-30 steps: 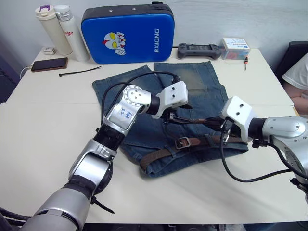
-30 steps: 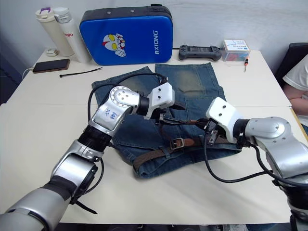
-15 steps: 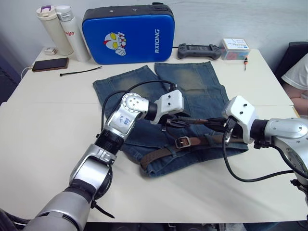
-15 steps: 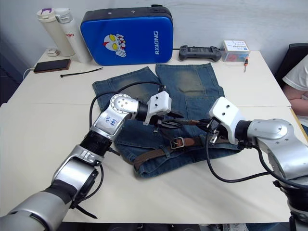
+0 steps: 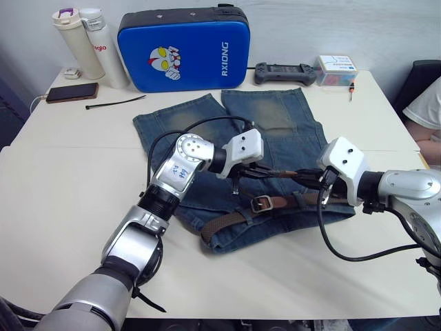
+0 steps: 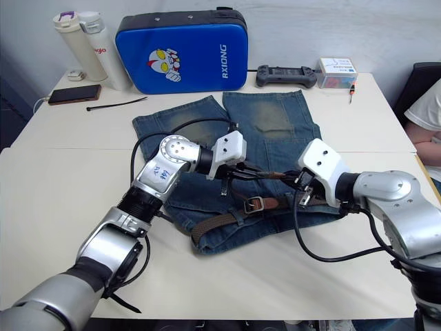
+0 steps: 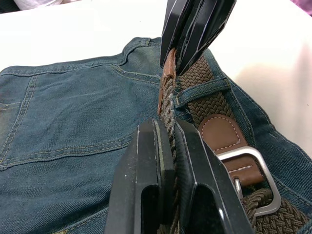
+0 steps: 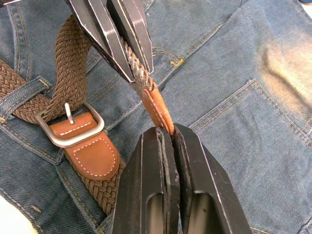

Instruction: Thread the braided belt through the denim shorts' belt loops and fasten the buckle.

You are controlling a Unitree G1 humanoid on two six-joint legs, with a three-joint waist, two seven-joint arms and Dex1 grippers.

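Observation:
The denim shorts (image 5: 275, 124) lie flat on the white table (image 5: 62, 186), waistband toward me. The braided belt (image 5: 227, 222) runs along the waistband under a belt loop (image 7: 202, 90), and its silver buckle (image 5: 260, 203) rests at the waistband's middle. The belt's free end is lifted and stretched above the shorts between both grippers. My left gripper (image 7: 165, 129) is shut on the braided strap. My right gripper (image 8: 168, 131) is shut on the tan leather tip, a short way right of the left gripper (image 5: 241, 176).
A blue case (image 5: 182, 48) stands at the back, with two bottles (image 5: 86, 41), a phone (image 5: 71, 92) and a black cable tie (image 5: 114, 103) to its left. A game controller (image 5: 284, 72) and a small box (image 5: 335, 69) lie at the back right. A person's sleeve (image 5: 427, 103) is at the right edge.
My left gripper has turned its fingers slightly and come down a little. It has closed on the belt's end, which my right gripper still holds, now taut between them.

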